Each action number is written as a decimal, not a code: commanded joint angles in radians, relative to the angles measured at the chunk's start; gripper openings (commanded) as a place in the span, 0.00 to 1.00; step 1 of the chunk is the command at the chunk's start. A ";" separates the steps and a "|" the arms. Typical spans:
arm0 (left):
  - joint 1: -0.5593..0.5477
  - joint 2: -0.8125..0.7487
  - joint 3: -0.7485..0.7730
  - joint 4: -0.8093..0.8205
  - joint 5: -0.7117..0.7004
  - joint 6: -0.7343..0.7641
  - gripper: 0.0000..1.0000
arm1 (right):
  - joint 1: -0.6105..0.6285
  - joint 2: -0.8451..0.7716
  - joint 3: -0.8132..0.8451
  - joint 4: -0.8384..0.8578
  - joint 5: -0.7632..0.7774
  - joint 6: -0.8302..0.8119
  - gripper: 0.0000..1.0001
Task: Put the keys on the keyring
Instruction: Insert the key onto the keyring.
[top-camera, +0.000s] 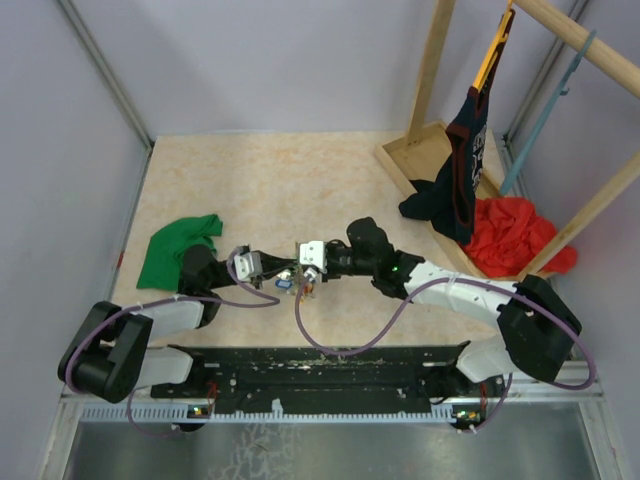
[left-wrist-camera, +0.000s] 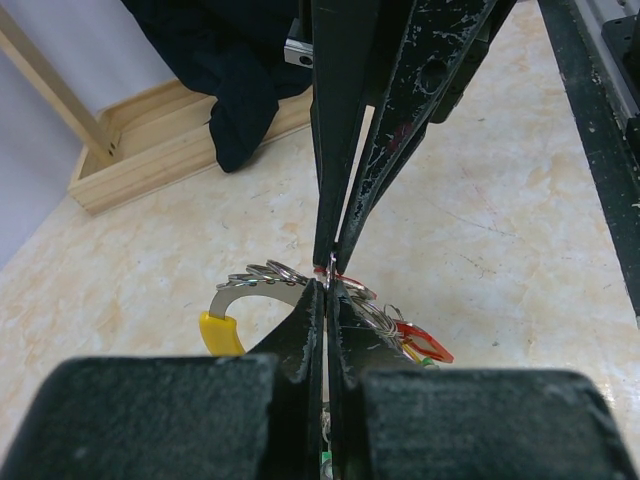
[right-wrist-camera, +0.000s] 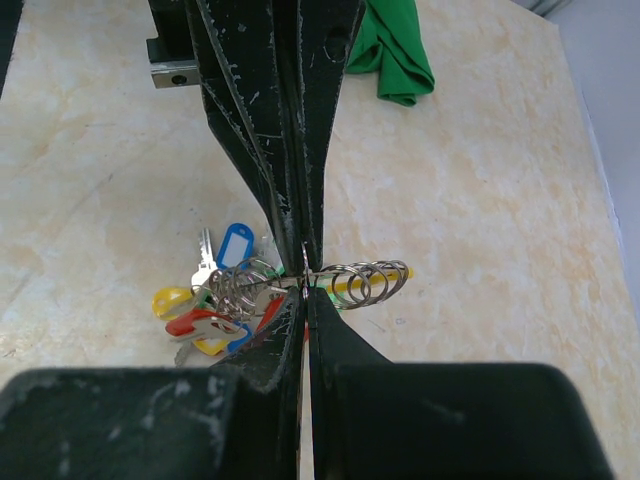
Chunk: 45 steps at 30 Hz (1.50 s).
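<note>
Right of the crumpled green cloth (top-camera: 178, 250), the left end effector (left-wrist-camera: 327, 290) and right end effector (right-wrist-camera: 305, 285) both pinch the thin grey metal keyring (right-wrist-camera: 365, 283), small red-tagged silver keys (right-wrist-camera: 190, 323) bunched against it

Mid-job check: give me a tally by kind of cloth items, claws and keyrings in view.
Cloth items: 3 (green cloth, red cloth, dark garment)
Claws: 2 (left claw, right claw), both shut on the keyring
Keyrings: 1
Total: 6
</note>
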 joint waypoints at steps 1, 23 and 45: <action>-0.010 -0.015 0.012 -0.008 0.007 0.021 0.00 | -0.006 -0.037 0.005 0.111 -0.114 0.029 0.00; -0.010 -0.027 -0.005 0.039 -0.016 -0.019 0.00 | -0.041 -0.021 0.018 0.085 -0.192 0.061 0.08; -0.010 -0.045 -0.012 0.046 -0.007 -0.021 0.00 | -0.095 -0.036 0.000 0.046 -0.205 0.066 0.28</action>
